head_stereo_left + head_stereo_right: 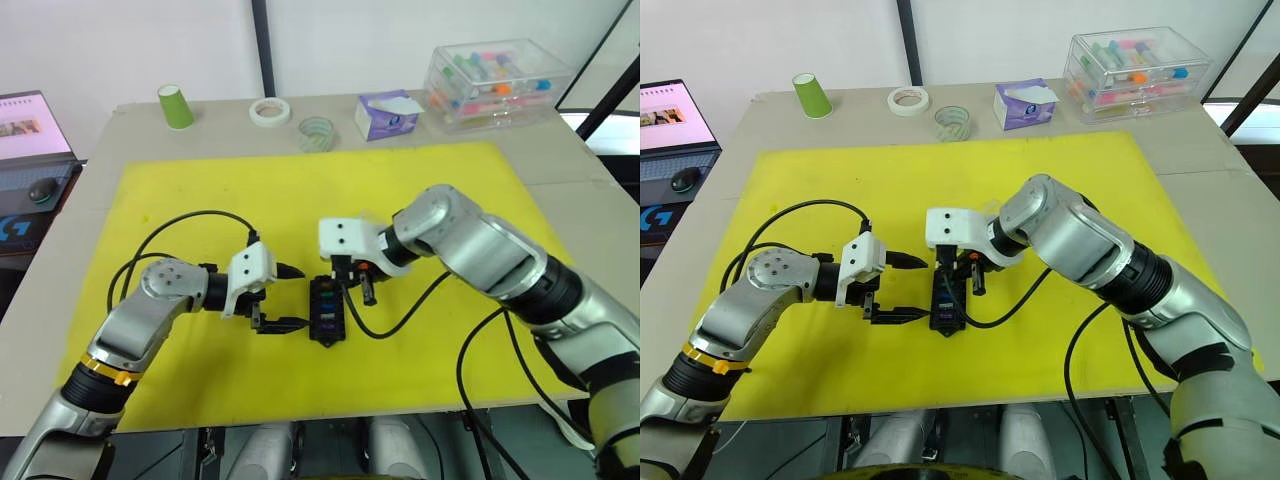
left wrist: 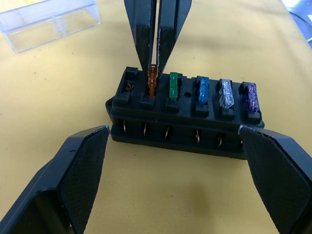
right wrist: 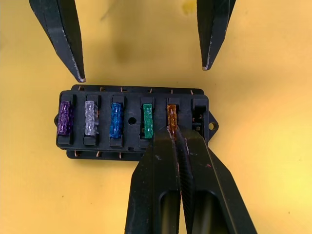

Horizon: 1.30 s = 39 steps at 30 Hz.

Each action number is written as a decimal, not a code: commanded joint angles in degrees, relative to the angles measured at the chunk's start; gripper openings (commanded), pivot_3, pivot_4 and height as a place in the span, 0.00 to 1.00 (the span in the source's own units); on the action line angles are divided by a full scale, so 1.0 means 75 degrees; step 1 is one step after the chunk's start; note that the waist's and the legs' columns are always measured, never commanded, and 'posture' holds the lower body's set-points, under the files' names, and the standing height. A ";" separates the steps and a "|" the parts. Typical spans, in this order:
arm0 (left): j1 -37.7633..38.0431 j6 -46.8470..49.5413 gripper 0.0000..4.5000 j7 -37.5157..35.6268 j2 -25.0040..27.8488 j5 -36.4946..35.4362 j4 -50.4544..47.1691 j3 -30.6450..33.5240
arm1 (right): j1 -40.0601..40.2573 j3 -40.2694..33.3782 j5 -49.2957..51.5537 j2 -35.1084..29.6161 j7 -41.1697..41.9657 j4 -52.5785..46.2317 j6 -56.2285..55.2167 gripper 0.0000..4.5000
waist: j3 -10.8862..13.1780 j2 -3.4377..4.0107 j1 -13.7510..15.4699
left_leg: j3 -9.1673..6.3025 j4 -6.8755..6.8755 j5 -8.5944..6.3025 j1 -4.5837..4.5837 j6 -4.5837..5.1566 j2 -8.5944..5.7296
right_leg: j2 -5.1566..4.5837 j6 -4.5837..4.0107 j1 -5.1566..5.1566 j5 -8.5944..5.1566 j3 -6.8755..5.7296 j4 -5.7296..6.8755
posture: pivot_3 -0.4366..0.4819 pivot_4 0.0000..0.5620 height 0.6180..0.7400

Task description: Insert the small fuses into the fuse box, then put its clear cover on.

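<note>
Five fuses stand in the fuse box [image 3: 132, 122]: purple [image 3: 64, 117], grey-clear [image 3: 90, 117], blue [image 3: 115, 120], green [image 3: 147, 121] and an orange one [image 3: 171, 116]. The slot [image 3: 198, 111] at the end beside the orange one is unfilled.

The black box lies on the yellow mat [image 1: 300, 180] on the surface [image 1: 130, 130], between the two arms, near the mat's front half.

Right pincer [image 3: 174, 134]: clenched on the orange fuse, fingertips pinching its top as it sits in its slot. The pincer comes down onto the box from above.

Left pincer [image 1: 290, 297]: released, jaws wide apart. It sits just beside the box on its left, one fingertip [image 1: 292, 270] past each end of the box's long side, tips close to the box; contact cannot be told.

The clear cover [image 2: 48, 19] lies on the mat beyond the box, apart from both pincers.

At the back of the surface: green cup [image 1: 175, 106], tape roll [image 1: 270, 111], a second clear roll [image 1: 316, 133], tissue box [image 1: 387, 114], big clear case of coloured tubes [image 1: 497, 80].
</note>
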 commanded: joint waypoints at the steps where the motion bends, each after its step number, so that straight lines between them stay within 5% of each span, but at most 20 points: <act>1: 0.0013 -0.0091 0.99 0.0015 0.0000 -0.0029 -0.0215 0.0111 | -0.0313 0.0100 -0.0027 -0.0048 0.0063 -0.0207 0.0183 0.00 | 0.0000 0.0000 0.0002 | 0.0000 0.0000 0.0000 0.0000 0.0000 0.0000 | 0.0000 0.0000 0.0000 0.0000 0.0000 0.0000 | 0.48 0.27 1.00; 39: 0.0159 -0.0157 0.99 0.0032 -0.0015 -0.0018 -0.0273 0.0112 | -0.0658 0.1269 -0.0389 0.0207 -0.0273 0.0126 0.0358 0.00 | -0.0007 0.0001 -0.0012 | 0.0000 0.0000 0.0000 0.0002 0.0000 0.0001 | 0.0002 0.0000 0.0000 0.0000 -0.0002 0.0003 | 0.48 0.27 1.00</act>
